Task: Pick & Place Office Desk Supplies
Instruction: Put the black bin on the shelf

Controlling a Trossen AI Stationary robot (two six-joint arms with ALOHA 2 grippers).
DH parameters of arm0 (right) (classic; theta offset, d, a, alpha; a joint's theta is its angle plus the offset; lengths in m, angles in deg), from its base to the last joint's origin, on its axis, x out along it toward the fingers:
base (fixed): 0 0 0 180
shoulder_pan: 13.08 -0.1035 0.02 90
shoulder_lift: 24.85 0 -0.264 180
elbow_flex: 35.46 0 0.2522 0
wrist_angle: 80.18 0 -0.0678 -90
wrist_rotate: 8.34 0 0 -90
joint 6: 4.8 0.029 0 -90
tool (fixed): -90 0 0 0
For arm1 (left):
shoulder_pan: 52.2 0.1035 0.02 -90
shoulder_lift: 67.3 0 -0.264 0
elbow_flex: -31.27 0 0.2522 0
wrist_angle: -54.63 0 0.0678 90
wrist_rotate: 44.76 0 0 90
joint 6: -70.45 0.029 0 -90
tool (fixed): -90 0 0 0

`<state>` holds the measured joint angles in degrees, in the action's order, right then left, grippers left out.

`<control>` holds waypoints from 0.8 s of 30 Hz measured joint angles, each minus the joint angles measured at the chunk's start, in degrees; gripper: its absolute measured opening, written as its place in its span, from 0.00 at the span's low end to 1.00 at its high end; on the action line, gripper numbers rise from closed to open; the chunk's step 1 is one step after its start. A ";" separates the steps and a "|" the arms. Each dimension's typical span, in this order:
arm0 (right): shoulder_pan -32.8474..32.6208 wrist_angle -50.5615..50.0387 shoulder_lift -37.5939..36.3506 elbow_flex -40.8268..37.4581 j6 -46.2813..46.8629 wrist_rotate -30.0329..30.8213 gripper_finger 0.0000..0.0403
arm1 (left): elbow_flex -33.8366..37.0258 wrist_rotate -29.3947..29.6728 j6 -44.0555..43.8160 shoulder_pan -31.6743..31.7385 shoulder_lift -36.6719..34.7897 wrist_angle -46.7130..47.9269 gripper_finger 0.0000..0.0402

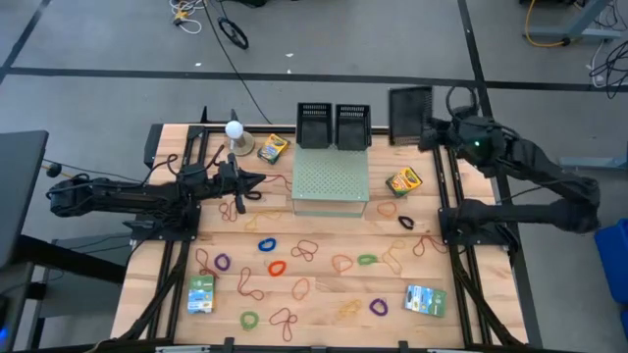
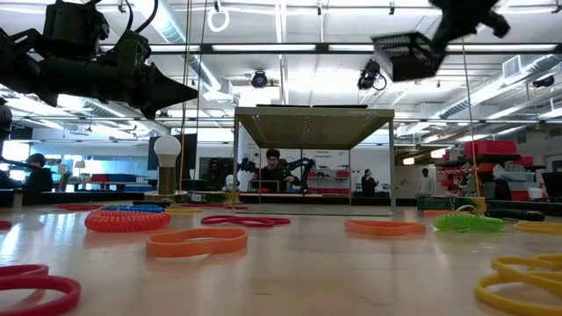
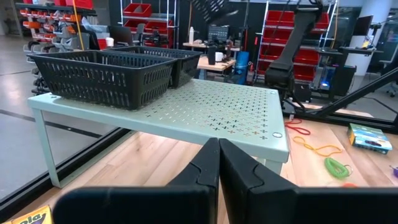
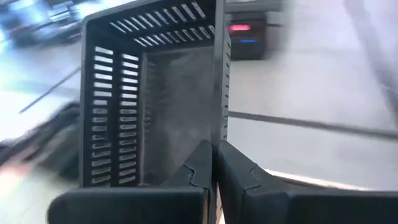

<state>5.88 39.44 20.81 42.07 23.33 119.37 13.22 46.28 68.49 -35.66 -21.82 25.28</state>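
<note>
Rubber bands in several colours (image 1: pixel 270 242) lie scattered over the wooden table. One crayon box (image 1: pixel 273 147) lies left of the pale green perforated shelf (image 1: pixel 332 181) and another (image 1: pixel 403 181) right of it. Two flat packets (image 1: pixel 201 292) (image 1: pixel 425 300) lie near the near edge. My left gripper (image 1: pixel 260 181) hangs shut above the table, left of the shelf, touching nothing. My right gripper (image 1: pixel 429 132) is at the far right, shut on a black slatted basket (image 1: pixel 410 111). My right gripper pinches the basket's side wall at its rim (image 4: pixel 221 134), one finger inside the basket and one outside. The basket (image 2: pixel 404 54) is lifted clear, high above the table, and tilted.
Two more black baskets (image 1: pixel 315 126) (image 1: pixel 352 126) stand side by side on the shelf's far part. A white ball on a round base (image 1: pixel 235 132) stands near the far left. Black frame rails (image 1: pixel 177 265) run along the table's left and right sides.
</note>
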 joint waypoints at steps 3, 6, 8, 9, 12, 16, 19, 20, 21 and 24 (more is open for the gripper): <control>-8.20 -0.59 1.81 1.11 -2.82 -4.57 0.03 | 0.00 0.01 0.00 0.00 0.01 0.00 0.02; -16.79 -2.65 5.45 1.11 -3.07 -7.88 0.03 | 0.00 0.02 0.01 0.00 0.00 0.00 0.02; -22.51 -2.81 8.86 1.11 -2.35 -10.31 0.03 | 0.00 0.01 0.00 0.00 0.00 0.00 0.02; -25.57 -2.16 10.79 1.11 -2.02 -11.33 0.03 | 0.00 0.02 0.01 0.00 0.00 0.00 0.02; -32.99 2.03 16.55 1.11 -1.40 -15.16 0.03 | 0.00 0.00 -0.01 0.00 0.00 0.00 0.02; -38.78 7.24 26.55 1.11 0.55 -22.03 0.03 | 0.00 0.02 -0.01 0.00 0.00 0.00 0.02; -39.66 9.67 35.56 1.11 0.96 -27.08 0.03 | 0.00 0.00 -0.01 0.00 0.00 0.00 0.02; -39.65 10.76 38.18 1.09 0.73 -28.06 0.03 | 0.00 0.00 0.01 0.01 0.02 0.00 0.02; -39.49 11.68 40.64 1.09 0.13 -28.95 0.03 | 0.00 0.02 -0.01 0.00 0.02 0.00 0.02; -38.53 14.27 46.49 1.09 -2.01 -31.21 0.03 | -0.01 0.00 0.00 0.00 0.02 0.00 0.02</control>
<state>-32.66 53.71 67.30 43.16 21.32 88.16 13.21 46.28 68.48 -35.66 -21.80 25.28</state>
